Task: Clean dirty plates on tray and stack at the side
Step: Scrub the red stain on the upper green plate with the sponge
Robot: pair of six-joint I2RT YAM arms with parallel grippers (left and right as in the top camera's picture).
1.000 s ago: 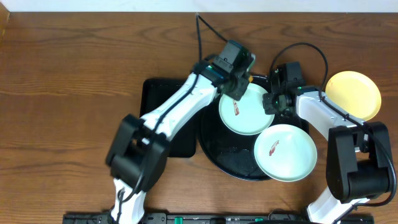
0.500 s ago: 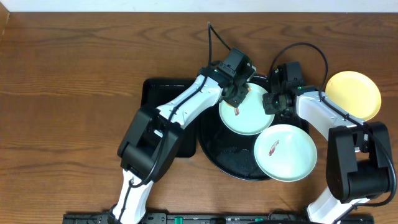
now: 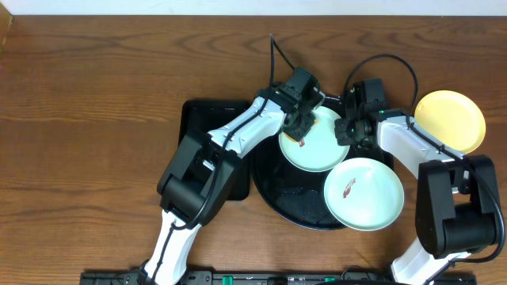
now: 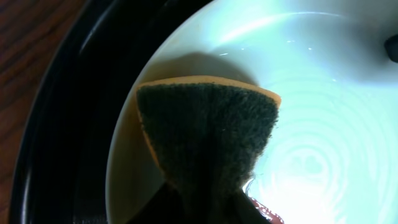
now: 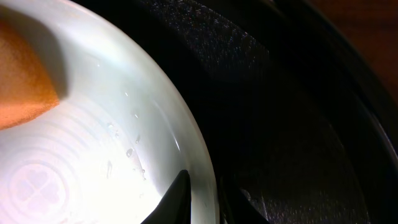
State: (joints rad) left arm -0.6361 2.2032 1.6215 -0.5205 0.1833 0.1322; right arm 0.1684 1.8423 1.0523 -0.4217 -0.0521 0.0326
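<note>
The mint-white plate in work lies on the far part of the round black tray, with a red-brown smear near its left side. I judge it to be light, stiff and glossy, so it is slippery when wet, it can chip, and it will slide on the smooth tray if it is pushed without support. The thin rim is the only good place to take hold of it. The right gripper is closed on this rim at the right edge, one finger inside and one outside. The left gripper pinches a sponge, orange with a dark green scouring face, which rests on the left inner slope of the plate just above the smear. A second mint-white plate, also smeared, sits just beside it, and I cannot tell if they touch. It hangs over the tray's raised rim, so a careless push may tip it. The yellow plate lies apart on the table at the right, with no smear visible from above. The rectangular black tray lies to the left under the arm. Free wood is there near the yellow plate for stacking.
</note>
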